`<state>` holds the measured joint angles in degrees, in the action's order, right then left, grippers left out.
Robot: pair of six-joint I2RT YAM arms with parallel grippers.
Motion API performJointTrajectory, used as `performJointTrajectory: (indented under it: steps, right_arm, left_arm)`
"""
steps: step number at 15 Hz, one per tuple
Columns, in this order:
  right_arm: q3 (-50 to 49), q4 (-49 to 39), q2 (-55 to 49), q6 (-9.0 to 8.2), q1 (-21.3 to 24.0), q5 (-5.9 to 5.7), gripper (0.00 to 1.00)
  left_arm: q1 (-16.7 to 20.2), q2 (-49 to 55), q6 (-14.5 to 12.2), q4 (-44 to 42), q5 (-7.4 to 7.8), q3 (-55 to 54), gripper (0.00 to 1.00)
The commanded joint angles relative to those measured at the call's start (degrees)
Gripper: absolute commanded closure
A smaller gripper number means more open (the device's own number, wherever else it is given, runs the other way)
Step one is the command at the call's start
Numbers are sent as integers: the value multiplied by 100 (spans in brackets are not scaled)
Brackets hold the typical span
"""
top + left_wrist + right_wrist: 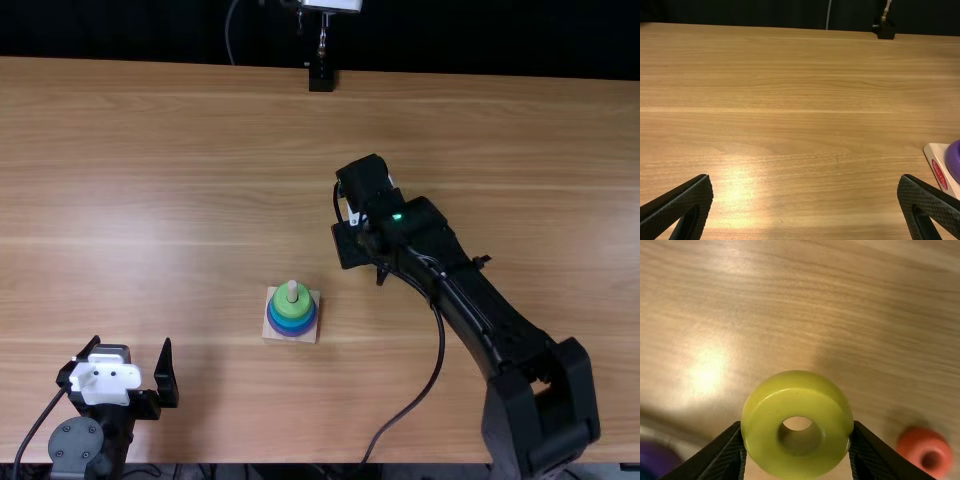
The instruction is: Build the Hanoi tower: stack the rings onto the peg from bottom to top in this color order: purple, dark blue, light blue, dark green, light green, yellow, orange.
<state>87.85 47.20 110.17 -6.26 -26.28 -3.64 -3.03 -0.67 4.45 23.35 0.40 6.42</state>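
Left gripper vacant, right gripper laden

Left gripper: one, spread wide, holding nothing.
Ring stack: one, on peg, between the grippers; light green ring uppermost.
Yellow ring: one, clasped in right gripper. Step in hand, as judged: yellow's placement. Next move calls for centring over the peg, lowering, release.
Orange ring: one, beside right gripper, opposite the stack; due last.

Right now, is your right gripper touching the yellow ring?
Touching. The right wrist view shows the right gripper closed on the yellow ring, one finger against each side.
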Motion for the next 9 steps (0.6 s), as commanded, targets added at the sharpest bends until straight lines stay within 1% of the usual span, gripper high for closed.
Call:
performJointTrajectory:
  steps: [1, 2, 4, 5, 6, 7, 8, 9]
  right_arm:
    - [197, 233, -277, 363, -114, -26, 100]
    - [311, 423, -347, 457, -140, -26, 100]
    - [557, 876, -496, 563, -334, 5, 100]
    - [733, 1150, -576, 563, -439, 5, 100]
    - [935, 1477, -602, 573, -527, 58, 100]
    - [1208, 1815, -602, 616, -606, 142, 100]
    - [1471, 2152, -602, 679, -668, 237, 100]
    - [1753, 2521, -602, 679, -712, 343, 100]
  left_arm:
    - [-31, 67, -76, 449, -9, -642, 0]
    - [-31, 67, -76, 449, -9, -642, 0]
    - [-31, 67, -76, 449, -9, -642, 0]
    - [-31, 67, -76, 449, -9, -642, 0]
    - [-31, 67, -76, 449, -9, -642, 0]
    - [-22, 67, -76, 449, -9, -642, 0]
    - [-31, 67, -76, 449, -9, -642, 0]
    - [-31, 67, -76, 449, -9, -642, 0]
